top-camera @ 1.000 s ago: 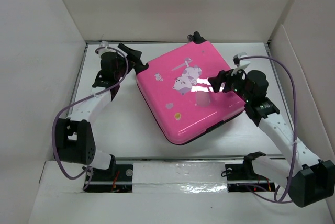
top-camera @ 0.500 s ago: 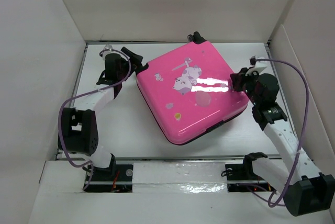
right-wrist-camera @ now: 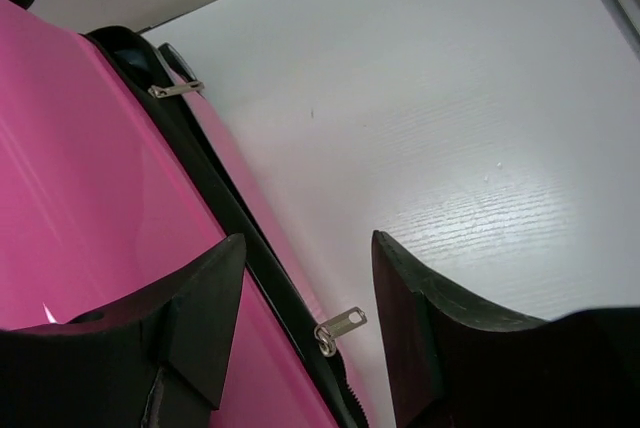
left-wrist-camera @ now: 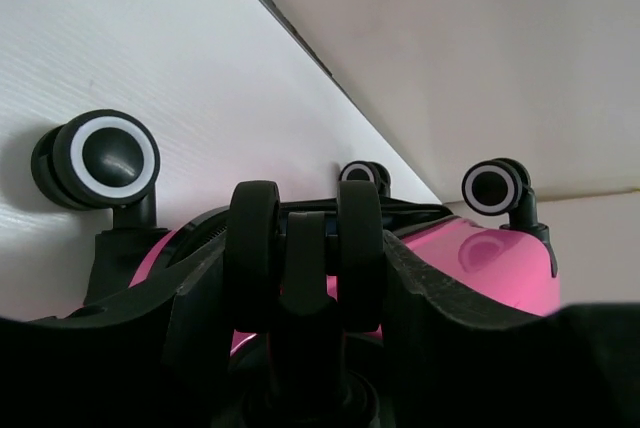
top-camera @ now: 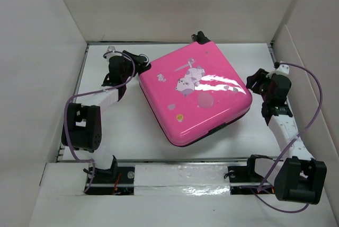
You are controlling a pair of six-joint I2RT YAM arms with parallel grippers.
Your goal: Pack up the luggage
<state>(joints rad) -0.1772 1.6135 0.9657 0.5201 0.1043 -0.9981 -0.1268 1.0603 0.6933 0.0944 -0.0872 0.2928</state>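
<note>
Pink and glossy, the luggage (top-camera: 193,94) is seen lying flat and shut on the white table (top-camera: 132,126), turned corner-on to the arms, with its back corner close to the rear wall (top-camera: 185,9). The left gripper (top-camera: 140,63) is set at the case's left corner. In the left wrist view its jaws are pressed against both sides of a black caster wheel (left-wrist-camera: 305,248), with no gap to be seen. The right gripper (right-wrist-camera: 308,248) is held beside the right edge, jaws apart and empty. A small metal zipper pull (right-wrist-camera: 340,327) is framed in the gap beneath them.

Trouble is most likely to come from that wheel. A caster is made to swivel and roll, so a pull on it could be answered by a twist of the case, not a clean hold. The smooth shell could also be expected to skid across the table when pushed from one side only. The pull is thin and sticks out only a little from the black zipper trim (right-wrist-camera: 265,268), so it could easily be missed or pinched together with the trim.

A second pull (right-wrist-camera: 175,90) is seen further along the same trim, and other wheels (left-wrist-camera: 105,160) (left-wrist-camera: 495,188) jut from that end. Little room is left behind the case, and the purple cable (top-camera: 312,110) hangs beside the right arm, where it could be snagged. Whether the zipper is fully run cannot be told.
</note>
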